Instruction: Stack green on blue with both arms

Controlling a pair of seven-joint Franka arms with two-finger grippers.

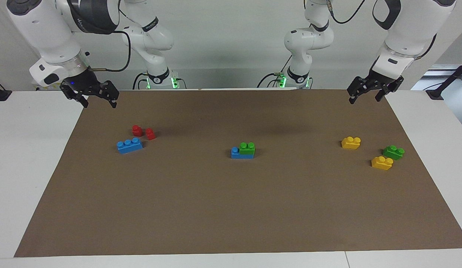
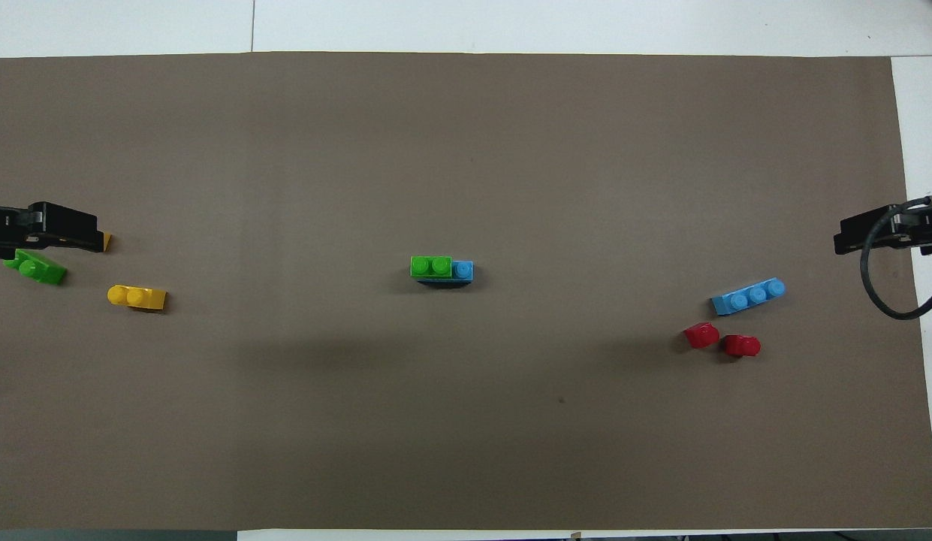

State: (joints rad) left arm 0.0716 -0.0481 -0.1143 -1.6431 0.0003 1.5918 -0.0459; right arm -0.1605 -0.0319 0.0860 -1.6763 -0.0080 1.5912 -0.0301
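At the middle of the brown mat a green brick [image 1: 247, 148] [image 2: 431, 266] sits on a blue brick [image 1: 241, 154] [image 2: 463, 270], leaving one blue stud bare. A second blue brick [image 1: 129, 145] [image 2: 748, 295] lies toward the right arm's end. A second green brick [image 1: 393, 152] [image 2: 36, 269] lies toward the left arm's end. My right gripper [image 1: 98, 102] [image 2: 879, 229] hangs open and empty over the mat's edge at its own end. My left gripper [image 1: 364, 99] [image 2: 45, 229] hangs open and empty over the mat's edge at the left arm's end.
Two red bricks [image 1: 137, 130] [image 1: 150, 133] lie beside the lone blue brick, nearer to the robots. Two yellow bricks [image 1: 351, 142] [image 1: 382, 162] flank the lone green one. In the overhead view the left gripper covers most of one yellow brick [image 2: 105, 241]. White table [image 1: 29, 149] surrounds the mat.
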